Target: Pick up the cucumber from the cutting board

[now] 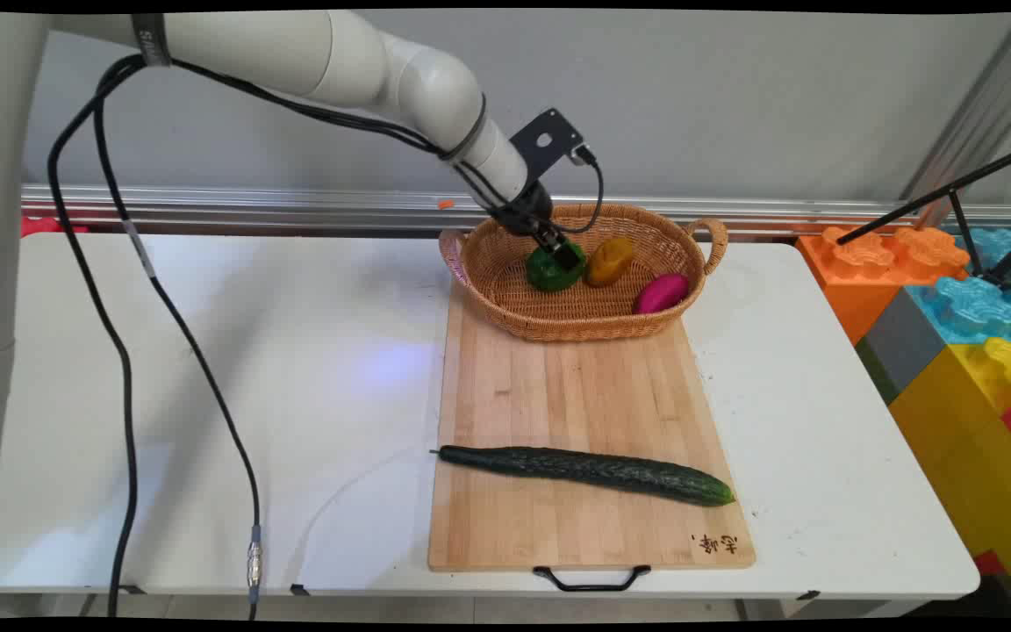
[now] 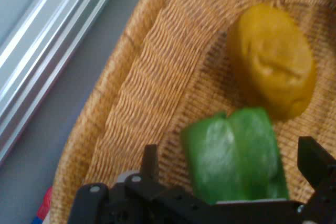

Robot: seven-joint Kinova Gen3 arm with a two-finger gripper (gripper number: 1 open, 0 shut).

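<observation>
end effector (image 2: 231, 174) reaches into the wicker basket (image 1: 505, 307), fingers spread wide either side of the green pepper (image 1: 553, 269), gripping nothing. pepper lies beside the yellow one (image 1: 609, 261); centring before closing looks wise.

Green pepper (image 2: 236, 153), tan basket (image 2: 142, 93)

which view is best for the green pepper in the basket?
Hand view: the green pepper sits between the open jaws of the gripper, its lobes plain. In the main view it is small in the wicker basket and partly hidden by the gripper.
</observation>
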